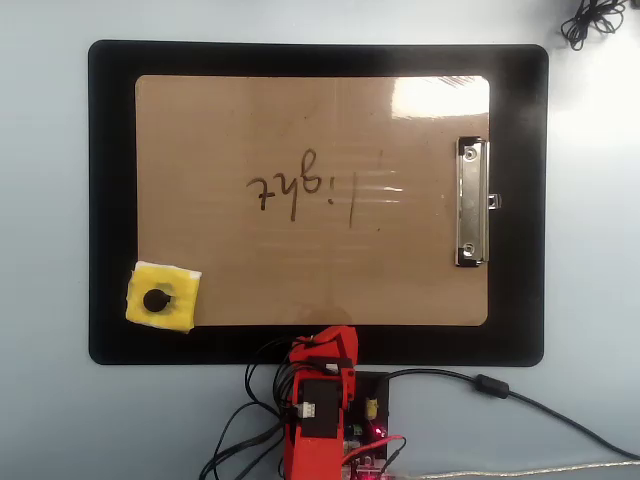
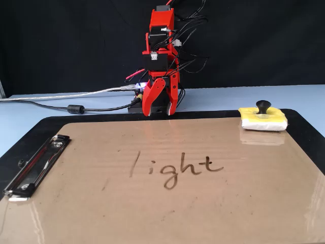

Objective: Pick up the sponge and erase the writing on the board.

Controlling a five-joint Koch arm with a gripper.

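The yellow sponge [image 1: 180, 306] with its black knob rests on the board's corner, at lower left in the overhead view and at far right [image 2: 274, 120] in the fixed view. The tan board [image 1: 300, 110] [image 2: 152, 213] carries the dark writing "light" [image 1: 306, 180] [image 2: 170, 174] near its middle. My red gripper [image 2: 159, 112] hangs fingers-down beyond the board's far edge in the fixed view, folded at the arm's base [image 1: 325, 345]. Its jaws stand apart with nothing between them. It is well clear of the sponge.
A black mat [image 1: 110, 200] [image 2: 304, 129] lies under the board. The silver clip [image 1: 471, 203] [image 2: 33, 168] sits at one end. Cables [image 1: 500, 390] [image 2: 76, 108] run from the arm's base. A coiled wire [image 1: 590, 20] lies at the table's corner.
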